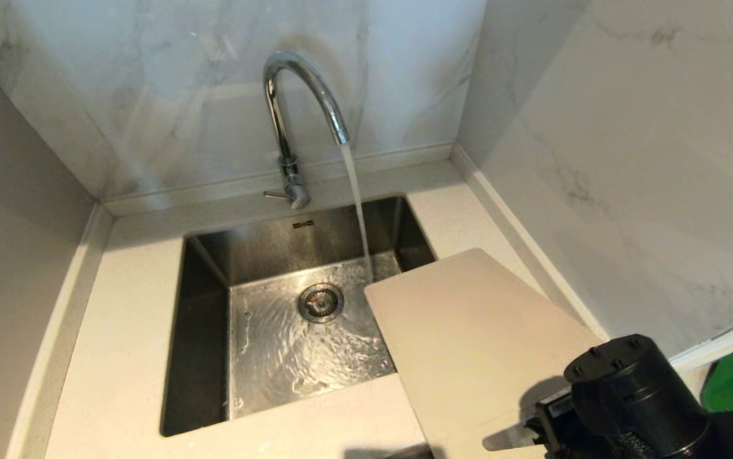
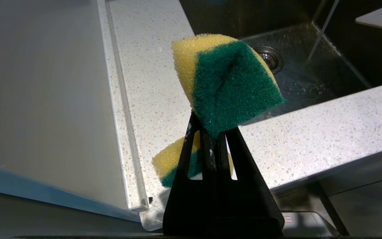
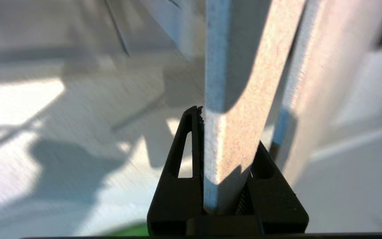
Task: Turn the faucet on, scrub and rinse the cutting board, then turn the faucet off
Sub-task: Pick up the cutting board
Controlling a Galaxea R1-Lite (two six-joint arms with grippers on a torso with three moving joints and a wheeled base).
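Head view: water pours from the tall chrome gooseneck faucet [image 1: 296, 115] into the steel sink [image 1: 213, 255], and the flat beige plastic cutting board [image 1: 468, 338] hangs over the sink's right edge, held by the right hand [image 1: 535, 433]. Left wrist: the left hand [image 2: 212, 132] is clamped on a yellow-and-green sponge [image 2: 226, 86] over the speckled white table [image 2: 310, 132]. Right wrist: the right hand [image 3: 226, 159] pinches the board's edge [image 3: 231, 132].

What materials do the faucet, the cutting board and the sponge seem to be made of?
Faucet: polished chrome-like metal, since it mirrors the wall. Cutting board: probably plastic, matte beige, thin with a smooth even face. Sponge: soft yellow foam with a rough green fibrous scouring layer, creased where the left gripper pinches it.
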